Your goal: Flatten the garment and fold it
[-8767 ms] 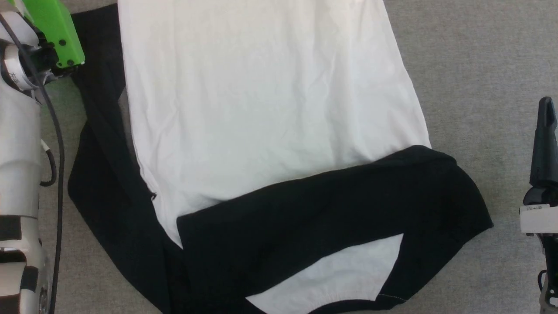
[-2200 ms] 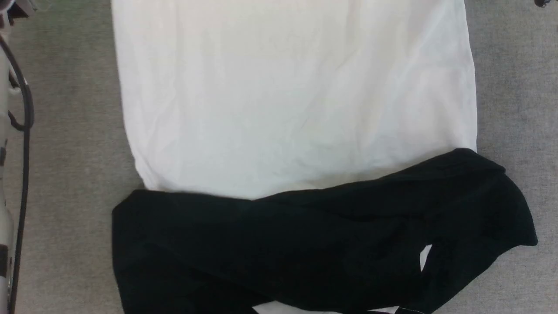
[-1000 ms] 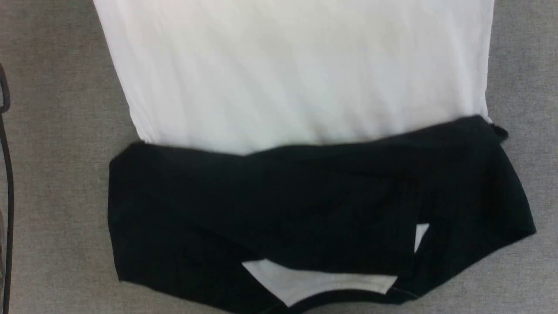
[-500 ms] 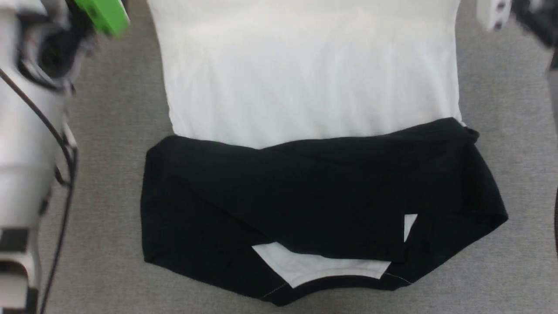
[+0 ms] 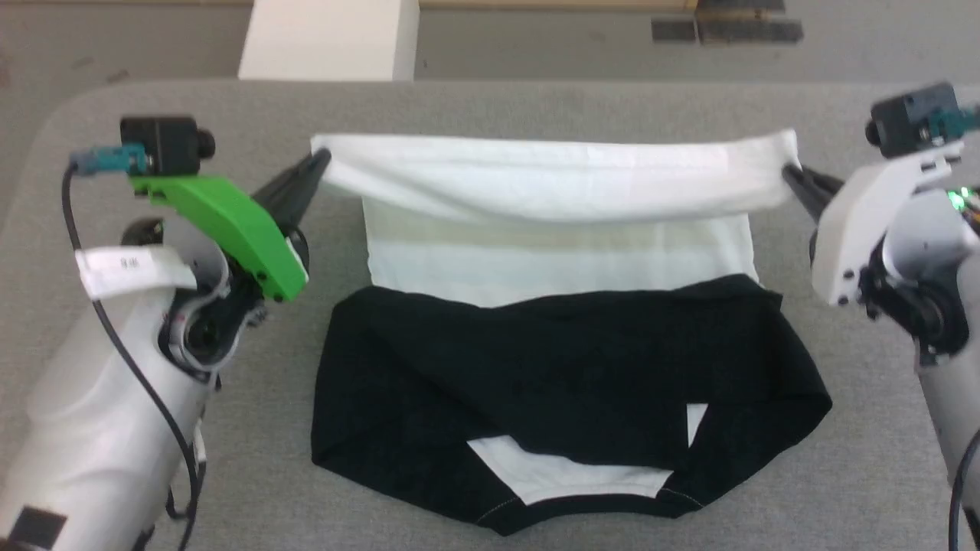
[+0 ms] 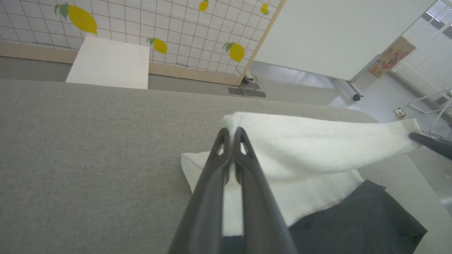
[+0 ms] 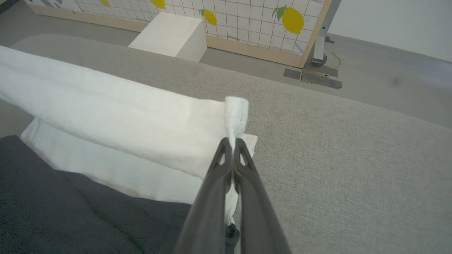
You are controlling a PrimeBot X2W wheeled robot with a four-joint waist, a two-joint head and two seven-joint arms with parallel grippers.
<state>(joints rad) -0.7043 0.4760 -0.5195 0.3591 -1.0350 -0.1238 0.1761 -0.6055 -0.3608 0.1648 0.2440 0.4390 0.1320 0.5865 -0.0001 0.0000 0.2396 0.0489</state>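
Observation:
The garment [image 5: 551, 252], a black-and-white T-shirt, lies on the grey table with its black part nearest me and its white hem lifted off the cloth. My left gripper [image 5: 320, 159] is shut on the hem's left corner, and my right gripper [image 5: 788, 174] is shut on the right corner. The white edge hangs stretched between them, above the white panel. The left wrist view has my left gripper [image 6: 232, 131] pinching white fabric of the garment [image 6: 310, 144]. In the right wrist view my right gripper [image 7: 233, 141] clamps a bunched white corner of the garment [image 7: 116, 120].
The grey table [image 5: 153, 398] has rounded far corners and bare cloth on both sides of the shirt. A white box [image 5: 329, 38] stands on the floor beyond the far edge. A tiled lemon-print panel [image 6: 141, 24] rises behind it.
The head camera has tilted up and back, so the table's far edge and both arms come into sight. The white hem now hangs lifted between both grippers and has come nearer the black part.

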